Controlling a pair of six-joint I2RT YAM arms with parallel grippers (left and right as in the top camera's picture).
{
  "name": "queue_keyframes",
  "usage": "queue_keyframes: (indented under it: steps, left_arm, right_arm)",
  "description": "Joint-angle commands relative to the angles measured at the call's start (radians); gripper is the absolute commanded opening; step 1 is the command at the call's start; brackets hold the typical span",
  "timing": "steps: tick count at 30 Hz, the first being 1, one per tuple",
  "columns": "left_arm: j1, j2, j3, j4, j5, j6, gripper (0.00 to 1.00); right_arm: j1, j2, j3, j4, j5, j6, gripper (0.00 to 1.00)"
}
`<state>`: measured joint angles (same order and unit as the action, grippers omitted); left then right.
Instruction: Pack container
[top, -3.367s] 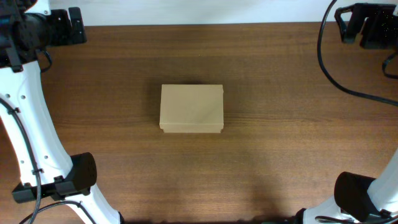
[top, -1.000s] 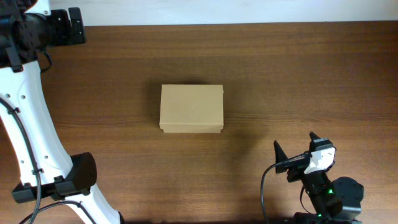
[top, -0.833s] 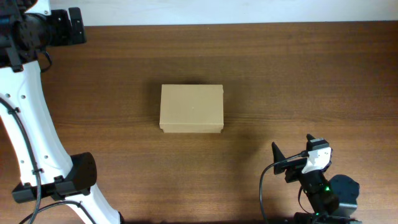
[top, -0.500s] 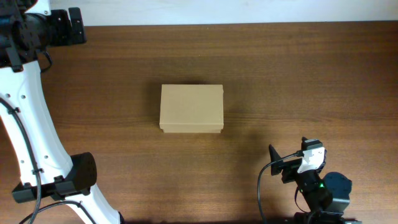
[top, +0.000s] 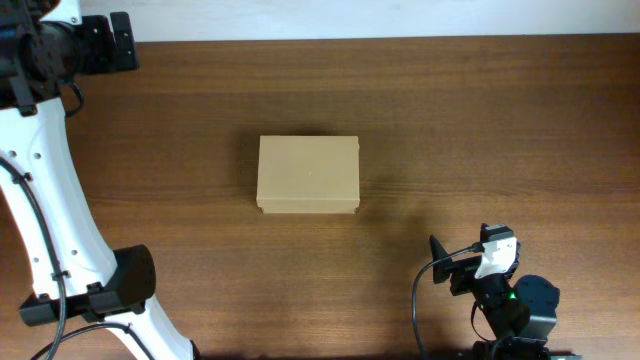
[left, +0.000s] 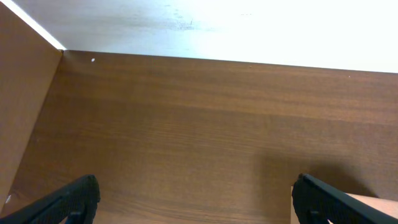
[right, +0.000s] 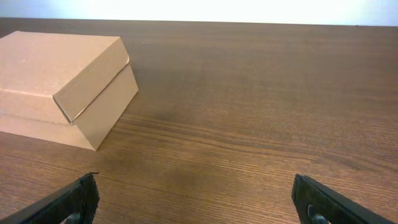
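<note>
The container (top: 308, 174) is a small tan cardboard box with its lid closed, standing at the middle of the table. It also shows in the right wrist view (right: 62, 81), at the upper left, flap edge down its side. My right gripper (top: 462, 248) is open and empty near the front right of the table, pointing toward the box and well apart from it; its fingers frame bare wood in its wrist view (right: 199, 205). My left gripper (top: 118, 42) is at the far left back corner, open and empty (left: 196, 202), far from the box.
The brown wooden table (top: 480, 120) ends at a white wall along the back (left: 249, 25). The left arm's white links (top: 45, 200) run down the left side. A black cable (top: 540, 110) hangs over the front right.
The right arm went from the back right corner to the front right, then slid a little left and toward the front edge. The box and left arm have not moved.
</note>
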<state>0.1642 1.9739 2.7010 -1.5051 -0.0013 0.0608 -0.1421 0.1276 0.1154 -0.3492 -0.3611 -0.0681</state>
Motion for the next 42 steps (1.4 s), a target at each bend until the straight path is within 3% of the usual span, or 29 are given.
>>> queue_keyframes:
  steps: [1, 29, 32, 42]
  left_arm:
    - [0.002, 0.003, -0.001, 0.002, -0.006, 0.012, 1.0]
    - [0.002, -0.063, -0.06, 0.002, -0.006, 0.012, 1.0]
    - [0.002, -0.165, -0.2, 0.013, -0.007, 0.013, 1.0]
    - [0.002, -0.655, -1.006, 0.601, -0.044, 0.023, 1.0]
  right_arm:
    - [0.005, -0.011, -0.01, 0.006, -0.009, -0.003, 0.99]
    - [0.005, -0.011, -0.01, 0.006, -0.009, -0.003, 0.99]
    - [0.005, -0.011, -0.01, 0.006, -0.009, -0.003, 0.99]
    - [0.005, -0.011, -0.01, 0.006, -0.009, -0.003, 0.99]
